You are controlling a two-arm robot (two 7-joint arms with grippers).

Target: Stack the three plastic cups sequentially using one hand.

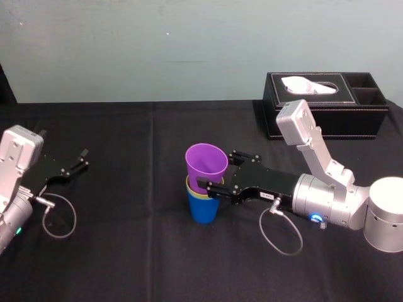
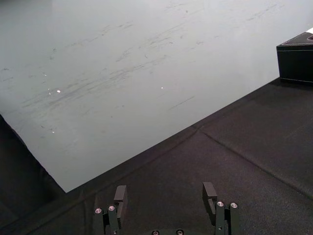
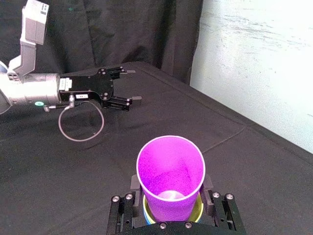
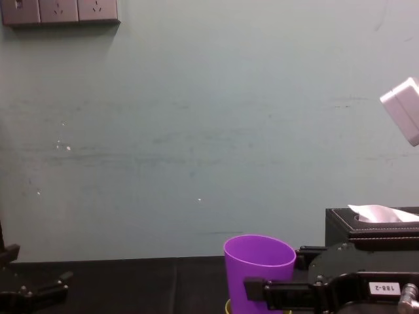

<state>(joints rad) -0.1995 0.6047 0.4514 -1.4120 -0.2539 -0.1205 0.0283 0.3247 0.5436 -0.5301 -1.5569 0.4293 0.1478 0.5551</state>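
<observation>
Purple cup (image 1: pixel 206 165) was found between jaws of right gripper (image 1: pixel 218 168) mid-frame, part-seated in yellow-green cup (image 1: pixel 194 194) and blue cup (image 1: pixel 203 211), so only full seating and release were judged outstanding; left gripper (image 1: pixel 82 158) was parked spread at left edge.

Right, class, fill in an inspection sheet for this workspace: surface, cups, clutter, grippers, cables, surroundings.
Surface: black tablecloth, lightly creased.
Job's things: purple cup nested in yellow-green cup, which is in blue cup, mid-table; purple sits high and slightly tilted.
Clutter: black tissue box, back right.
Grippers: right gripper opening around the purple cup; left gripper open, parked at left.
Cables: left looped cable and right looped cable, one at each wrist.
Surroundings: pale wall; wall sockets.
</observation>
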